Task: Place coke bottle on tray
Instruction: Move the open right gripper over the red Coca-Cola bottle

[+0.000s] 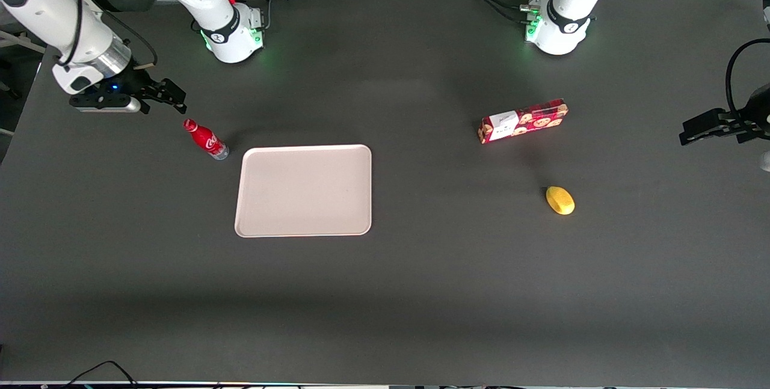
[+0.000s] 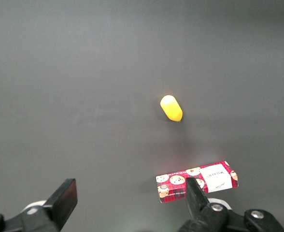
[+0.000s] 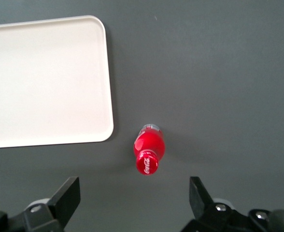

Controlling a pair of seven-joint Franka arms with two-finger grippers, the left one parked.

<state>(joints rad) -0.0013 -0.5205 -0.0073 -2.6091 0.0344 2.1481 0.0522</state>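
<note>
My black two-finger end effector (image 1: 174, 99) hung above the dark worktop (image 1: 421, 293), fingers spread wide and grasping nothing. The small slim red coke bottle with its red cap (image 1: 205, 139) stood upright on the worktop just beside the large flat pale pinkish-beige tray (image 1: 304, 190), not touching it, on the side toward my end of the worktop. From my wrist, the bottle (image 3: 149, 153) showed between my fingers but well below them. By my reckoning nothing was done yet: the descent, the grasp, the carry and the set-down on the bare tray (image 3: 45, 82) all remained.
</note>
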